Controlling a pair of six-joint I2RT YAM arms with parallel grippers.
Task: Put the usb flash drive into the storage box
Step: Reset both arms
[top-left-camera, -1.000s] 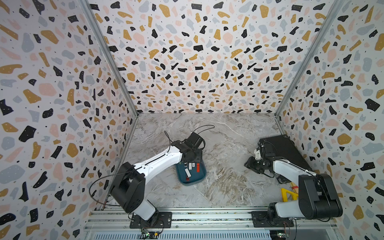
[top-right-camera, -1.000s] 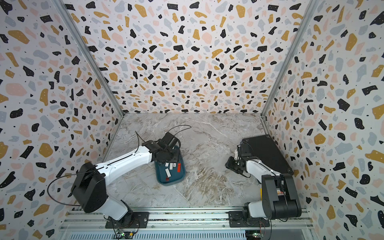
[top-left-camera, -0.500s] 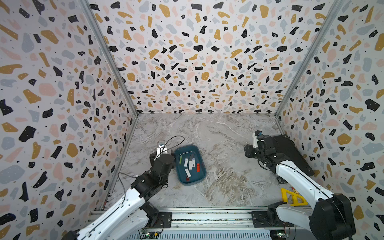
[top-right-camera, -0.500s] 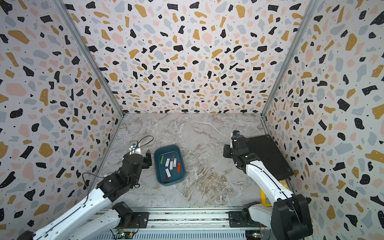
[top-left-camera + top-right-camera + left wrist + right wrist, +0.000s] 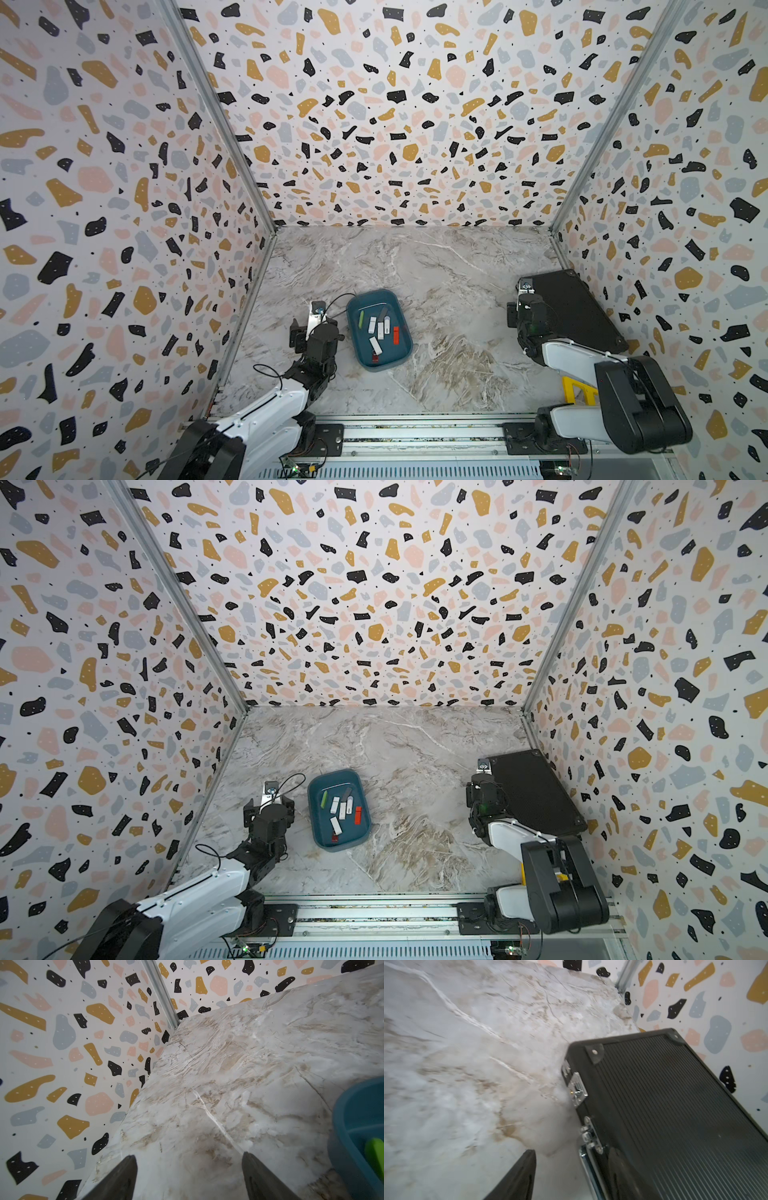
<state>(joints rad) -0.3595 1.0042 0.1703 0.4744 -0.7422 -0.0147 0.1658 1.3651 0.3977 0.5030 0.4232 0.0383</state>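
Retracted right pincer [image 5: 571,1153] hovers beside black case [image 5: 573,311].

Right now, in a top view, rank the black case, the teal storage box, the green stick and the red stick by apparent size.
1. black case, though partly behind the right arm
2. storage box
3. green stick and red stick: too alike to rank
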